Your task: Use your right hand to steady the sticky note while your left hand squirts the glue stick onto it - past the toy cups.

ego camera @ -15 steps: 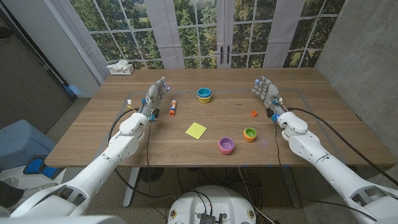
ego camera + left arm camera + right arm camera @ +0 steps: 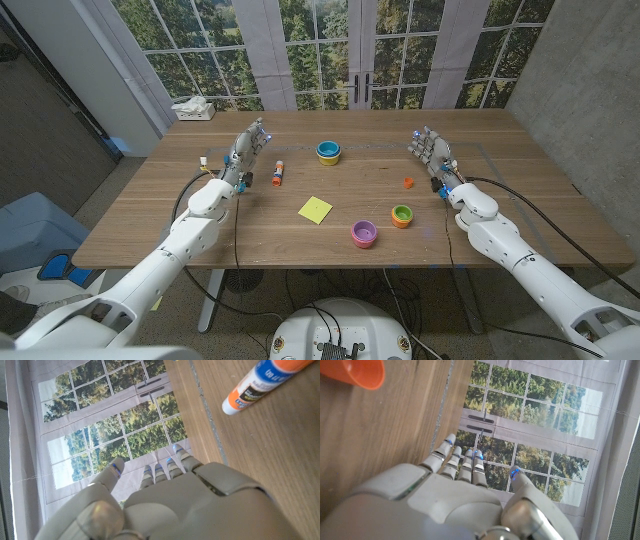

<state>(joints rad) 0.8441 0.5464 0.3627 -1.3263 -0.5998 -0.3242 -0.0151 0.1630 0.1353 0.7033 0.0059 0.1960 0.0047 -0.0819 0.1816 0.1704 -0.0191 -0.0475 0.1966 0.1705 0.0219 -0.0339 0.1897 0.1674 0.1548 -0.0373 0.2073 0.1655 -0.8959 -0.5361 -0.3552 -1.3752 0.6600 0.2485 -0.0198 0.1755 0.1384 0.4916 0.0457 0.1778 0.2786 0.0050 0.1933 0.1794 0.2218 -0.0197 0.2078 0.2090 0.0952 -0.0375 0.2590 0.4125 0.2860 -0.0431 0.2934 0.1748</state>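
Left hand (image 2: 245, 152): raised over the table's (image 2: 520, 200) left side, fingers extended and slightly apart, holding nothing. The left wrist view shows the palm of this hand (image 2: 165, 505) with straight fingers and the glue stick (image 2: 262, 382) lying on the wood just beside it, not touching.

Right hand (image 2: 432, 153): raised over the table's right side, fingers extended and apart, holding nothing. The right wrist view shows its palm (image 2: 455, 502) and a small orange cup (image 2: 357, 372) on the wood near it.

Glue stick (image 2: 277, 173): lies flat on the table, just to the right of the left hand, orange end toward the robot.

Sticky note (image 2: 315, 209): yellow, lies flat near the table's centre, turned like a diamond, well apart from both hands.

Cups: a blue and yellow cup (image 2: 328, 152) stands beyond the note; a pink and purple cup (image 2: 364, 234) and a green and orange cup (image 2: 402, 215) stand to the note's right, nearer the robot. The small orange cup (image 2: 408, 182) stands between the green cup and the right hand.

A tissue box (image 2: 193, 109) sits at the far left corner.
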